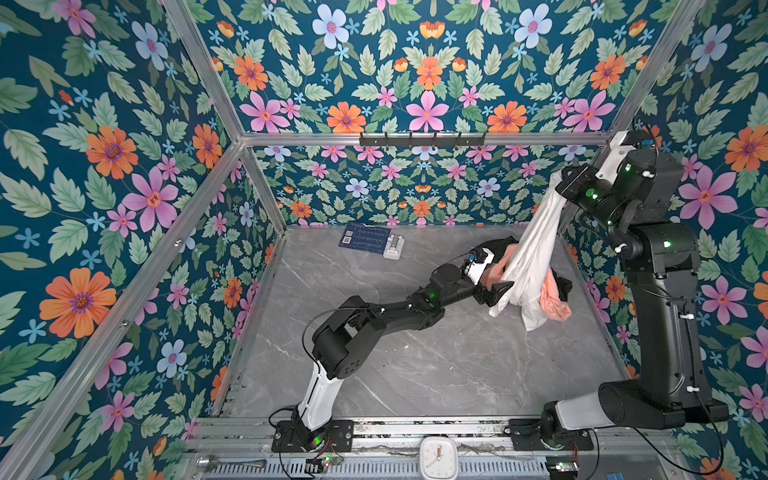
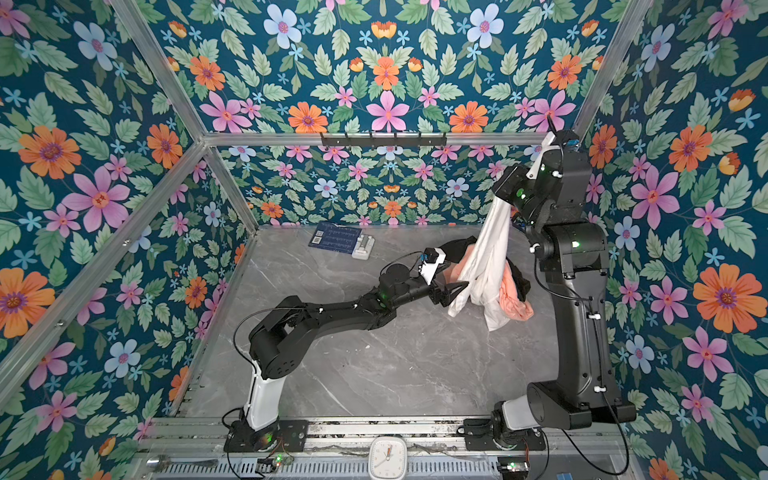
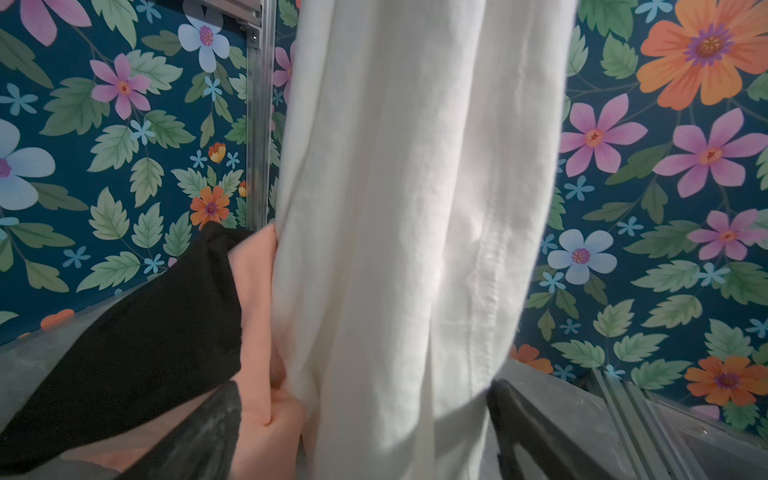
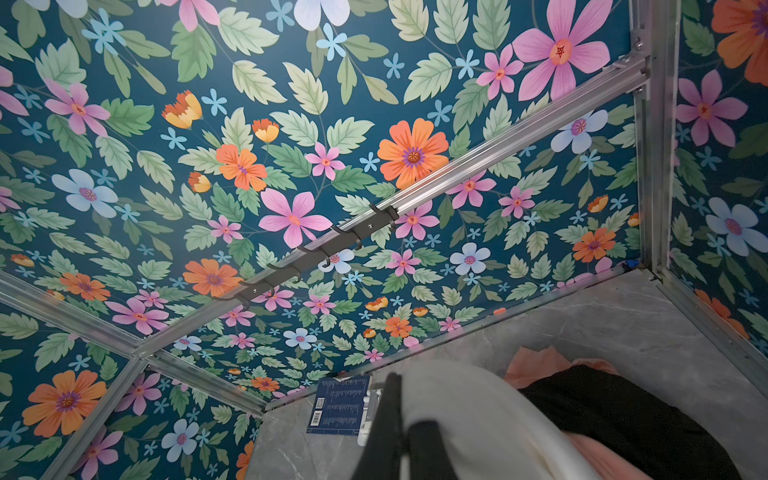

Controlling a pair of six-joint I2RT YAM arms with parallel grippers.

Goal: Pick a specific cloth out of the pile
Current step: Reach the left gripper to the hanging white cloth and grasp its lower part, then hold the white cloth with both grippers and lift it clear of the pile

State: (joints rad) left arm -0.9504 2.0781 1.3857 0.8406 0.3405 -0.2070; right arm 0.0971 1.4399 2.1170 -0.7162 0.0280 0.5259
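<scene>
Grey marble surface [image 1: 415,365] is seen centre frame in both top views, inside flowered walls. A blue printed card [image 1: 365,237] is laid flat at the surface's far edge, left of centre, with a small white block [image 1: 394,247] touching its right side. A black hook rail [image 1: 422,139] is fixed on the back wall above them.

Right of centre, the left pincer [image 1: 496,284] is reached out low and level to the cloth [image 1: 528,257]. Its jaws are spread wide. In the left wrist view the white fabric [image 3: 415,208] is hung down between the two fingers [image 3: 528,419], not pinched.

The cloth is stretched as a long white drape from upper right down to the surface, with its lower end at the pile [image 2: 515,303]. The pile is set on the surface near the right wall. The peach garment [image 1: 552,307] and the black garment [image 1: 564,287] are bunched behind and right of the drape.

Upper right, the right pincer [image 1: 559,185] is raised high. It is clamped shut on the cloth's top end, as is confirmed in the right wrist view [image 4: 409,432].
</scene>
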